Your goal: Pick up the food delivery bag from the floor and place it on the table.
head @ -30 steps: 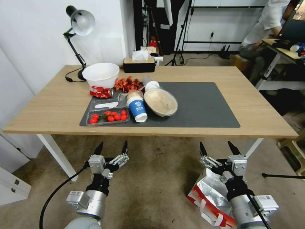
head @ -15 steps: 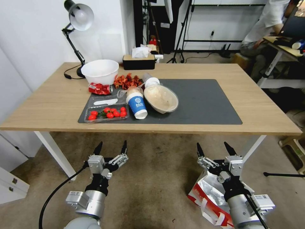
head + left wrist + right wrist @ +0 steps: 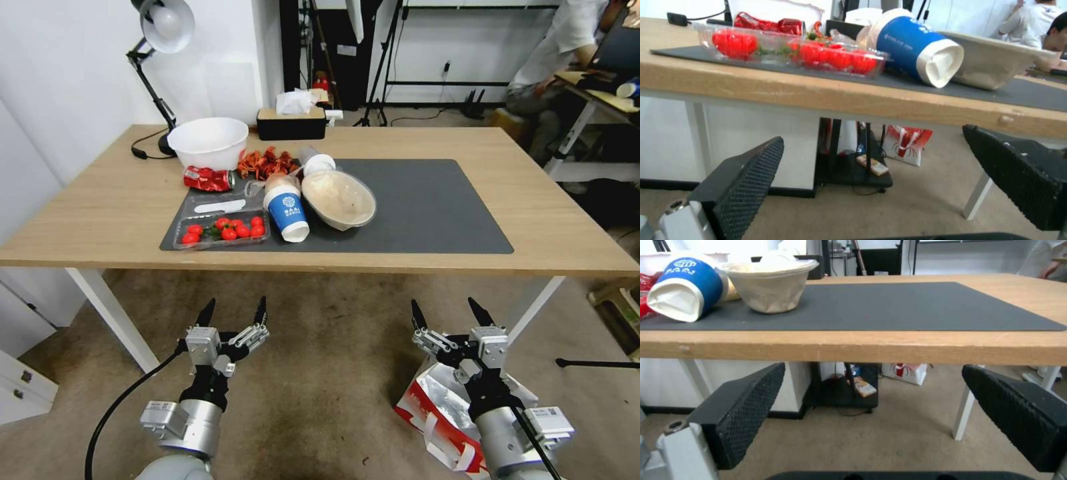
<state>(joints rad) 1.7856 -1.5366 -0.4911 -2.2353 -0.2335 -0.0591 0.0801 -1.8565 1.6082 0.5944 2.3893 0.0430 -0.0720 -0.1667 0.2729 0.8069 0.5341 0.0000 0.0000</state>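
Observation:
The food delivery bag (image 3: 437, 400), red and white with silver foil lining and white loop handles, sits on the grey-brown carpet floor (image 3: 333, 373) at the lower right, in front of the table (image 3: 100, 220). My right gripper (image 3: 445, 313) hovers open well above the bag, pointing forward past it, its wrist covering part of the bag. My left gripper (image 3: 235, 310) hangs open over bare carpet to the left, holding nothing. Both wrist views look under the table edge between widely spread fingers (image 3: 742, 180) (image 3: 746, 410).
On the dark grey mat (image 3: 427, 207) lie a blue paper cup (image 3: 288, 212), a lidded bowl (image 3: 338, 198) and a tomato tray (image 3: 223, 233), and on the bare wood a white bowl (image 3: 209, 141). White table legs (image 3: 110, 317) flank the carpet. A smaller red-and-white bag (image 3: 906, 371) stands beyond the table.
The whole head view has shifted, so the camera moved; the table now sits slightly higher in the picture. Both grippers stay open and the bag stays on the floor.

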